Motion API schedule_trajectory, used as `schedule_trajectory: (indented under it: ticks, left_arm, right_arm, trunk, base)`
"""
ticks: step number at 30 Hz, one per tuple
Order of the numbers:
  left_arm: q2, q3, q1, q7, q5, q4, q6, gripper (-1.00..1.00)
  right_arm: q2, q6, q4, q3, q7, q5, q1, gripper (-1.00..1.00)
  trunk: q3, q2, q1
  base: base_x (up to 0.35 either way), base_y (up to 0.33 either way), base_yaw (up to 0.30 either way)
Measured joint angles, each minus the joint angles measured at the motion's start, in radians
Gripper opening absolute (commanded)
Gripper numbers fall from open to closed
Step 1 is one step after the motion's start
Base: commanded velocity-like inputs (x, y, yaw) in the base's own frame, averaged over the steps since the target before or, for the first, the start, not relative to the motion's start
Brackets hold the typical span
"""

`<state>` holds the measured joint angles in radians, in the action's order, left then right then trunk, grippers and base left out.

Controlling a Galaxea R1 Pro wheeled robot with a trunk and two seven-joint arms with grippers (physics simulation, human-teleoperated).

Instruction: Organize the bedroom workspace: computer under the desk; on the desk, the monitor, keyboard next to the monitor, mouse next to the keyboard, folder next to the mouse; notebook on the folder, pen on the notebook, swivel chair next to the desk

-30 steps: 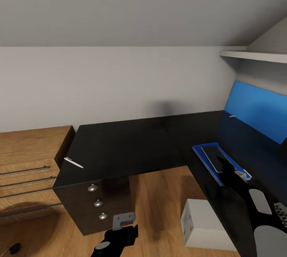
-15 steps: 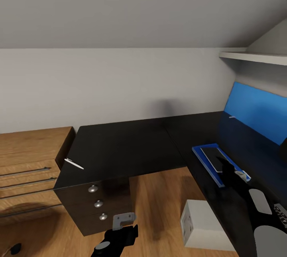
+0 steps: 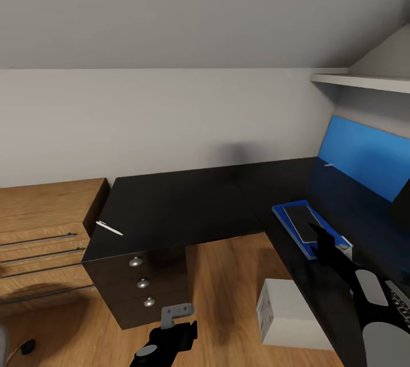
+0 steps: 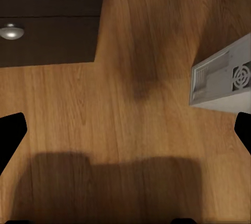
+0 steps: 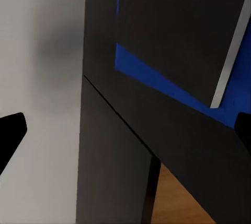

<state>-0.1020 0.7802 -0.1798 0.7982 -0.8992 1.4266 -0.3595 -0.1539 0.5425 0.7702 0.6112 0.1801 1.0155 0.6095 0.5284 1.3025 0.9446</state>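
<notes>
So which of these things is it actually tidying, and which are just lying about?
Part of the job:
- black-topped L-shaped desk
- flat bright blue folder
- thin dark grey notebook, on the folder
- slim pale pen, near the desk's edge
- small white computer tower, on the floor

Just there:
- light wood dresser
- white wall shelf

**Desk corner: folder, notebook, pen and computer**

I see the black L-shaped desk (image 3: 188, 207) with its silver-knobbed drawers and blue back panel. The blue folder (image 3: 296, 224) lies flat on the right wing, with the dark grey notebook (image 3: 304, 221) stacked on it. The pale pen (image 3: 109, 228) lies alone near the left wing's left edge, well apart from them. The white computer (image 3: 287, 315) stands on the wood floor beside the right wing; I cannot tell whether it sits under the top.
</notes>
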Motion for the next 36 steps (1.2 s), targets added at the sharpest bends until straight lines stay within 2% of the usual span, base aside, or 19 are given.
schedule_trajectory:
  ticks: [8, 13, 20, 25, 27, 30, 32, 33, 35, 36]
  left_arm:
    - [-0.001, 0.0, 0.0, -0.001, 0.0, 0.0, 0.0, 1.0]
    - [0.0, 0.0, 0.0, -0.001, -0.003, -0.001, 0.0, 1.0]
    - [0.0, -0.003, 0.0, 0.001, -0.006, -0.004, -0.003, 1.0]
    - [0.0, -0.004, 0.0, 0.001, -0.006, -0.004, -0.003, 1.0]
    - [0.0, -0.005, 0.0, 0.002, -0.006, -0.005, -0.003, 1.0]
    - [0.0, -0.005, 0.0, 0.003, -0.006, -0.005, -0.003, 1.0]
    - [0.0, -0.005, 0.0, 0.003, -0.006, -0.005, -0.003, 1.0]
    - [0.0, -0.005, 0.0, 0.004, -0.006, -0.008, -0.003, 1.0]
    - [0.0, -0.004, 0.0, 0.003, -0.006, -0.014, -0.003, 1.0]
    - [0.0, -0.003, 0.0, 0.003, -0.005, -0.021, -0.003, 1.0]
  right_arm:
    - [0.0, 0.0, 0.002, 0.0, 0.002, 0.001, 0.0, 1.0]
    - [0.005, 0.0, 0.039, 0.0, 0.001, 0.0, 0.0, 1.0]
    - [0.038, 0.0, 0.153, 0.001, 0.0, -0.006, -0.038, 1.0]
    - [0.084, 0.0, 0.267, -0.001, -0.018, -0.028, -0.078, 1.0]
    - [0.113, 0.0, 0.326, -0.003, -0.062, -0.088, -0.094, 1.0]
    - [0.133, 0.001, 0.364, -0.012, -0.118, -0.175, -0.099, 1.0]
    - [0.142, 0.001, 0.386, -0.029, -0.16, -0.254, -0.101, 1.0]
    - [0.147, 0.002, 0.407, -0.055, -0.198, -0.341, -0.102, 1.0]
    - [0.152, 0.003, 0.428, -0.091, -0.234, -0.426, -0.103, 1.0]
    - [0.159, 0.001, 0.463, -0.156, -0.291, -0.541, -0.103, 1.0]
  trunk:
    - [0.0, 0.0, 0.0]
    - [-0.016, -0.035, -0.019]
    - [-0.038, -0.084, -0.046]
    - [-0.053, -0.119, -0.065]
    - [-0.059, -0.133, -0.073]
    - [-0.069, -0.154, -0.084]
    - [-0.075, -0.168, -0.092]
    - [-0.078, -0.175, -0.096]
    - [-0.085, -0.189, -0.103]
    - [-0.088, -0.196, -0.107]
  base:
    - [-0.003, 0.0, 0.0]
    - [0.0, 0.0, 0.0]
    - [0.0, 0.0, 0.0]
    - [0.0, 0.0, 0.0]
    - [0.0, 0.0, 0.0]
    - [0.0, 0.0, 0.0]
    - [0.0, 0.0, 0.0]
    - [0.0, 0.0, 0.0]
    - [0.0, 0.0, 0.0]
    - [0.0, 0.0, 0.0]
